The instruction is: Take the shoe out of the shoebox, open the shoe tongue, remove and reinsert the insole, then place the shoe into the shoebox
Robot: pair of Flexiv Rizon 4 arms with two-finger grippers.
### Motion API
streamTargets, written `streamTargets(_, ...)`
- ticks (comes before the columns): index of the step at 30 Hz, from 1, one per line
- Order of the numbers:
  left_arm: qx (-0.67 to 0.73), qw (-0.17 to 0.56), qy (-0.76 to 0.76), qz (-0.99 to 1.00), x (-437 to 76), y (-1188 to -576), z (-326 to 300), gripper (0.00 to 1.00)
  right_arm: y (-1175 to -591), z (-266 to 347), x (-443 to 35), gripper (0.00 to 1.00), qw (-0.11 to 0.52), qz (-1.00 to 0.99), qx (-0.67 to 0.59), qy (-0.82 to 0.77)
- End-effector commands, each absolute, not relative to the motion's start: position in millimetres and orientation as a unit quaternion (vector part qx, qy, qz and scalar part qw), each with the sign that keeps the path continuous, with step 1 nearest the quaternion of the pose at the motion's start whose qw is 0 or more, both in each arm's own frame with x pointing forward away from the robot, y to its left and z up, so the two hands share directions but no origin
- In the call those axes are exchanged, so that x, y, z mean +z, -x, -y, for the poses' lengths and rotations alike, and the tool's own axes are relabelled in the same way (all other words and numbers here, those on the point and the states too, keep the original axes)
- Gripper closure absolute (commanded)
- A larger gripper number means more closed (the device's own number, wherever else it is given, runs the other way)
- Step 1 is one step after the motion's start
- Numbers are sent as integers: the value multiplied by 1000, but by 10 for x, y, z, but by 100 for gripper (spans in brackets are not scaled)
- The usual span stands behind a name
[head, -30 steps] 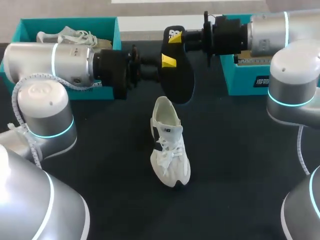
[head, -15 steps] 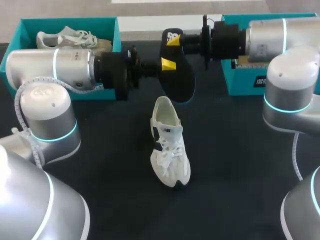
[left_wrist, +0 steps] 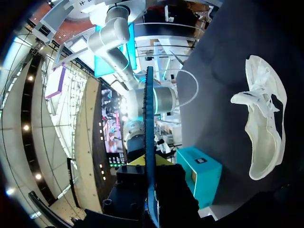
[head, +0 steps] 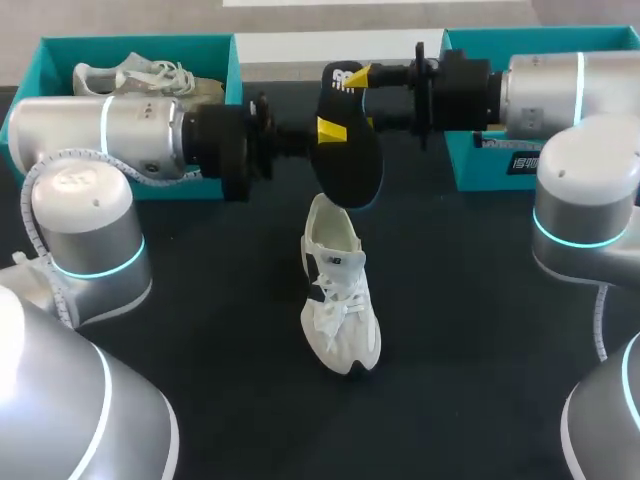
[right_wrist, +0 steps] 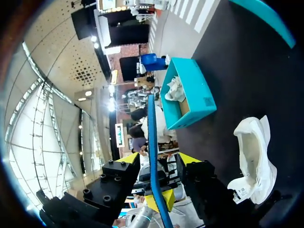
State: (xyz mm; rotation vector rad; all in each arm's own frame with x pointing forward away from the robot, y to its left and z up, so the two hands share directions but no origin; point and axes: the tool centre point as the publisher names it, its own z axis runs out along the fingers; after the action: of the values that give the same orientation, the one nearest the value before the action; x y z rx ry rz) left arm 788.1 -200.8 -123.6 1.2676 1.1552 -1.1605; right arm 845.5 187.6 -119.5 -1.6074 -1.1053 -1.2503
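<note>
Two arms meet over a dark counter [head: 480,330]. The left arm [head: 110,125] alone has one black insole [head: 355,165], held on edge just above the heel of a white shoe [head: 338,290] that stands on its sole.

Two teal shoeboxes flank the scene. The left box [head: 215,60] sits beyond the shoe to its left and carries a second shoe [head: 140,75]. The right box [head: 490,165] sits beyond the shoe to its right.

The left gripper [head: 332,130] is clamped on the insole's middle. The right gripper [head: 357,77], at the insole's end farthest from the shoe, has its jaws spread either side of it and seemingly grips nothing.

The count is two arms, two boxes, two shoes and one insole. Reinsertion looks to be the step in hand. It should go best with the insole's toe end fed through the shoe's opening at a shallow angle while the free gripper steadies the heel.
</note>
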Motion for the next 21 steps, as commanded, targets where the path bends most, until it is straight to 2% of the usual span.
streamTargets(1,-492,493,-537,-476,-1227,-7829,1820,100,-8221,-1535,-1182,0,403,468,-502,605)
streamTargets(9,-497,477,-542,-481,-1308,-7768,1665,100,-8047,-1232,-1216,0,432,481,-525,553)
streamTargets(21,-496,477,-538,-487,-1281,-7786,1590,100,-7960,-1084,-1219,0,428,504,-508,552)
